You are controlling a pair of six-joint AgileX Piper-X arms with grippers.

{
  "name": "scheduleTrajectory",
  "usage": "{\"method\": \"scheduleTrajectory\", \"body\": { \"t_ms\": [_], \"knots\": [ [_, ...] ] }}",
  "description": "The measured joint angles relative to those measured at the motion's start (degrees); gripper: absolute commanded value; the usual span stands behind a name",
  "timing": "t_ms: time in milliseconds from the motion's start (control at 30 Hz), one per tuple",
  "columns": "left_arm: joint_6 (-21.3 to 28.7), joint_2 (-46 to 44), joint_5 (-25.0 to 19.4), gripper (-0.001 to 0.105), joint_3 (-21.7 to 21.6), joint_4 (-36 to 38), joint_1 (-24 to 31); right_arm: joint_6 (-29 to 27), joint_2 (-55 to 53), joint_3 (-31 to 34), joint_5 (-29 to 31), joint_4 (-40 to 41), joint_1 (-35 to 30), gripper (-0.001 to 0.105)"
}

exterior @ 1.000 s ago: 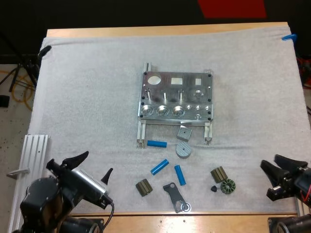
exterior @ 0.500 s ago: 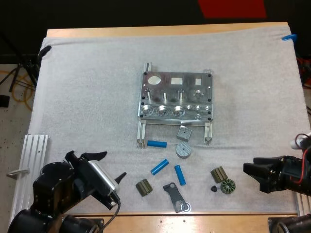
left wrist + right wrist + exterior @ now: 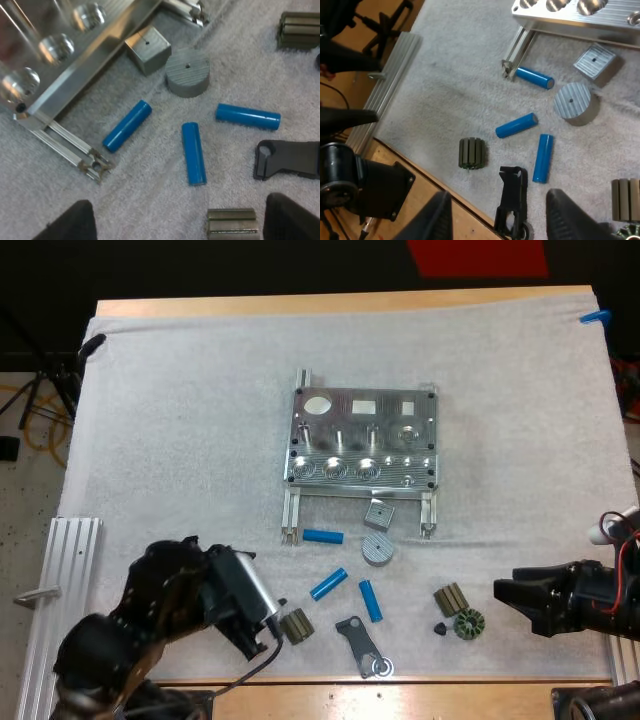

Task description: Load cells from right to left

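Three blue cylinders (image 3: 328, 584) lie between the metal fixture (image 3: 364, 450) and the worktop's (image 3: 460, 686) near edge. My left gripper (image 3: 272, 625) gapes empty beside a ribbed part (image 3: 296, 625); my right gripper (image 3: 505, 597) likewise.

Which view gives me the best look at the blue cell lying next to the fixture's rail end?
The left wrist view: the blue cell lies whole, near and unobstructed beside the rail end. The right wrist view shows it whole but farther off; the high view shows it from farthest away, in front of the fixture.
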Motion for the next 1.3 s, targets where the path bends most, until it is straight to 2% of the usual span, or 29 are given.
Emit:
{"method": "scheduleTrajectory", "body": {
  "t_ms": [167,233,300,400,467,633,767,900,1300],
  "knots": [
    [0.0,4.8,-0.86,0.067,0.0,-3.26,-2.75,0.0,0.0,0.0,0.0,0.0,0.0,0.043],
    [0.0,6.74,-2.69,0.067,-0.19,-3.84,-4.1,0.0,0.0,0.0,0.0,0.0,0.0,0.043],
    [0.0,9.63,-6.8,0.067,-0.23,-4.19,-5.86,0.0,0.0,0.0,0.0,0.0,0.0,0.043],
    [0.0,14.27,-8.97,0.067,-0.23,-4.63,-7.34,0.0,0.0,0.0,0.0,0.0,0.0,0.043],
    [-0.5,16.89,-9.26,0.067,-0.23,-4.87,-8.08,0.0,0.0,0.0,0.0,0.0,0.0,0.043],
    [-5.55,23.86,-9.39,0.067,-0.23,-6.53,-9.2,0.0,0.0,0.0,0.0,0.0,0.0,0.043],
    [-8.01,28.85,-7.93,0.067,-0.23,-7.73,-9.2,0.0,0.0,0.0,0.36,0.0,0.0,0.043],
    [-8.65,32.48,-6.12,0.067,-0.23,-8.91,-9.2,0.0,0.31,0.0,0.36,0.0,0.0,0.043],
    [-9.04,39.48,-6.03,0.067,-0.3,-16.7,-9.2,0.0,4.29,0.0,0.23,-3.12,0.0,0.043]
  ]
}}
